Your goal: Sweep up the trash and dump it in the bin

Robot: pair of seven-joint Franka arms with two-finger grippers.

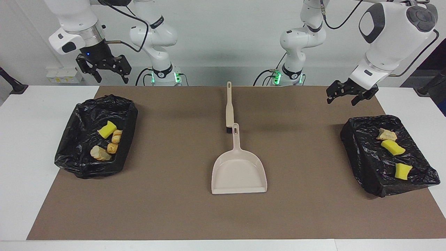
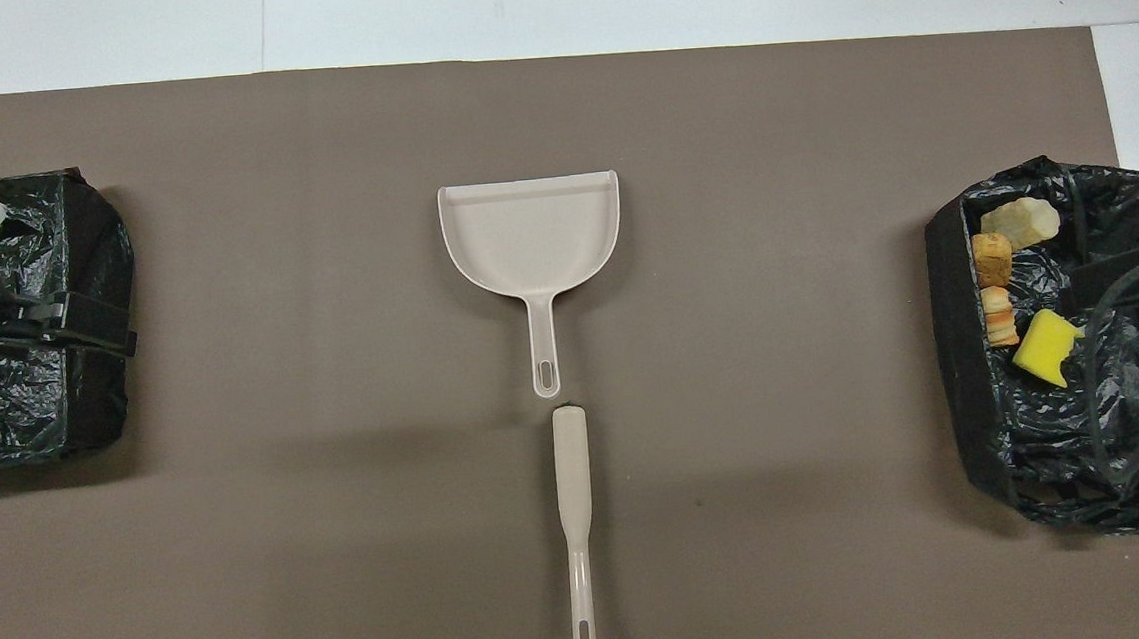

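All seven pieces of trash lie in two black-lined bins at the ends of the brown mat on the surface, with the dustpan between them at the middle. Four pieces sit in the bin toward the right arm's end: one yellow chunk and three tan lumps. Three pieces sit in the bin toward the left arm's end: two yellow chunks and one tan lump.

The left claw hangs in the air, spread wide and holding nothing, by the inner side of its bin, well above the trash and apart from it. The right claw hangs high, wide open and empty, by the inner side of its bin, clear of the pieces below.

The brush lies flat, nearer to the robots than the dustpan, its bristle end just at the tip of the dustpan's handle.
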